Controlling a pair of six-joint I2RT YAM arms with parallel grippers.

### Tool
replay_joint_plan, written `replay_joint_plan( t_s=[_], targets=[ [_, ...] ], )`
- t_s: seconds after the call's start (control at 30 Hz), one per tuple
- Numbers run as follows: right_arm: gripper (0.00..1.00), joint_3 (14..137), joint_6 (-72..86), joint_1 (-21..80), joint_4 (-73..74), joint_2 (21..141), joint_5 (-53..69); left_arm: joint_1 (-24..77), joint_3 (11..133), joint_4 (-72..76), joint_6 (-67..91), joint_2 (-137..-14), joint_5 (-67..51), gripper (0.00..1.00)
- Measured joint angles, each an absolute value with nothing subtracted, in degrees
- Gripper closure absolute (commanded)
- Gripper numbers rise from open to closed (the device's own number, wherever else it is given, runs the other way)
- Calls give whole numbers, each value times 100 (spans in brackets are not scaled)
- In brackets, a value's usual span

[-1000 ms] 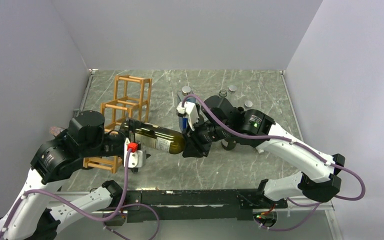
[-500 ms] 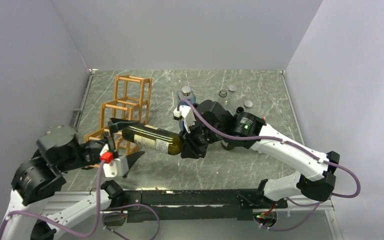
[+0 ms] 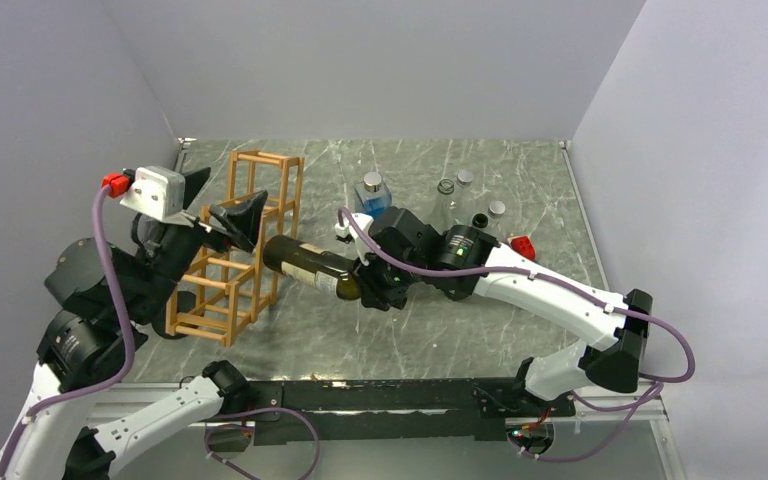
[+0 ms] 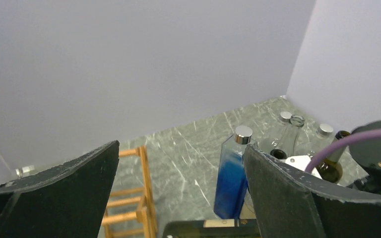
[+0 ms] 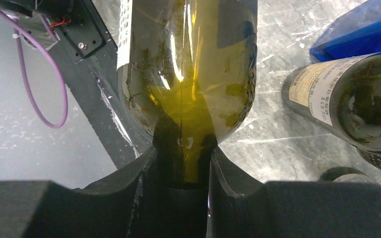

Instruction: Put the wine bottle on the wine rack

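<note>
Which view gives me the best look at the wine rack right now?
Top external: nearly the whole wine rack shows, with the wine bottle next to it. Left wrist catches only a few sticks low in frame; right wrist shows none of it.

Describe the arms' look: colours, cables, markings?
Left arm and right arm: white link shells, black joints, purple cable looped along each. Fingers matte black, wedge-shaped. White wrist camera with red plug on left; green light on right.
</note>
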State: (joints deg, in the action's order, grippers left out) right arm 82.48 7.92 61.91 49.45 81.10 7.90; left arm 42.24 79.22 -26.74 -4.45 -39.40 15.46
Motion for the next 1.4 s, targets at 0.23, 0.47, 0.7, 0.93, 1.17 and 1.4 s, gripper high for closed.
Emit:
replay_joint_plan(
  t_s=[0.23, 0.47, 0.7, 0.93, 1.17, 1.4],
  targets=[
    [100, 8193, 794, 6191, 4860, 8274, 427, 4224, 7599, -2926, 921, -4014, 2641, 1],
    [100, 8082, 773, 6191, 4619, 8637, 167, 4224, 7837, -3546, 1870, -4418, 3363, 1],
    [100, 8075, 751, 6191, 4300, 8895, 1, 4224, 7872, -4018, 2244, -4567, 3540, 1],
    [100, 8075, 703, 6189, 3979, 9021, -21, 4224, 8350, -4510, 2379, -4729, 3741, 1],
    [100, 7988, 473, 6149, 3503, 9032, 3, 4224, 8392, -4604, 2390, -4748, 3824, 1],
    [100, 7658, -34, 5959, 2910, 9094, 261, 4224, 8414, -4772, 2392, -4746, 3848, 1]
  ],
)
